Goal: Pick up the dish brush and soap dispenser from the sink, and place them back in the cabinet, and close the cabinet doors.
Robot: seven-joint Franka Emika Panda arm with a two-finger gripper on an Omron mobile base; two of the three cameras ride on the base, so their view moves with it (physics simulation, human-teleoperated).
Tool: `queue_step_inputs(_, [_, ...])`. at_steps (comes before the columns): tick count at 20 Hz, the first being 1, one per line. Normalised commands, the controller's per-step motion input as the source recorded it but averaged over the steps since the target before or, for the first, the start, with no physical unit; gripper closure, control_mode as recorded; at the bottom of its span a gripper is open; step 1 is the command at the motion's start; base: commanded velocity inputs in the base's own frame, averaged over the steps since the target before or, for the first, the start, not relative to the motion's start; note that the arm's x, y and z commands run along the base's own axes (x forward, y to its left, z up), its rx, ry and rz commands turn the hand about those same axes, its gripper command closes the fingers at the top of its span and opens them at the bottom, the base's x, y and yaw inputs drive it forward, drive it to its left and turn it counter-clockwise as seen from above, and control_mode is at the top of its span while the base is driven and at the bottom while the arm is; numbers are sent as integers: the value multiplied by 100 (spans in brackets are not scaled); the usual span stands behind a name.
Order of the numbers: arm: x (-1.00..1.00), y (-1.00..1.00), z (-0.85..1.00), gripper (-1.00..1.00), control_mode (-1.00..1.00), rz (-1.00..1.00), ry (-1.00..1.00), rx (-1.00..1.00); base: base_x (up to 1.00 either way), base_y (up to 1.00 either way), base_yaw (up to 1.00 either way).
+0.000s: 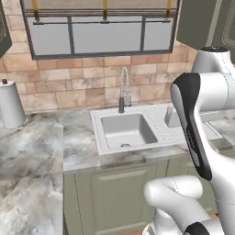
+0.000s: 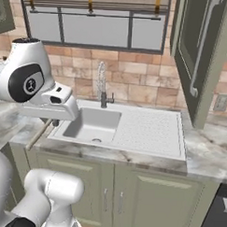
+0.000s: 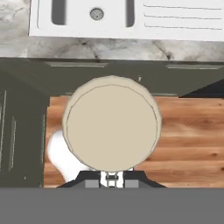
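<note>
The dish brush [image 3: 111, 127] shows its round beige head in the hand view, and my gripper [image 3: 111, 178] is shut on it just below. From the right base view the brush [image 2: 39, 133] slants down as a tan rod from the hand [image 2: 50, 105], in front of the sink's left corner. The white sink [image 1: 158, 121] [image 2: 147, 131] has a bare grey basin. The soap dispenser is out of view. One olive-green cabinet door [image 2: 197, 58] stands open above the counter's right end, its silver bar handle facing me; the cabinet [image 1: 202, 23] reaches the top right corner.
A chrome spring-neck faucet [image 1: 124, 87] [image 2: 102, 82] rises behind the basin. A white paper-towel roll [image 1: 10, 105] stands at the left on the marble counter [image 1: 32, 151]. Green base cabinets [image 2: 130, 195] run under the sink. Wooden floor [image 3: 188, 131] lies below the hand.
</note>
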Motion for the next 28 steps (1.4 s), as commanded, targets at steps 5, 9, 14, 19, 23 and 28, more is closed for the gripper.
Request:
queue_step_inputs(5, [0,0,0,100,100,0,0,0,-63,-11,0])
queue_step_inputs(9, [0,0,0,100,100,0,0,0,-62,-12,0])
queue_step_inputs(14, [0,0,0,100,100,0,0,0,-59,-19,0])
queue_step_inputs(19, [0,0,0,100,100,0,0,0,-53,-38,0])
queue_step_inputs(23, [0,0,0,100,100,0,0,0,-36,-44,-3])
queue_step_inputs(28, [0,0,0,100,100,0,0,0,-22,-52,-4])
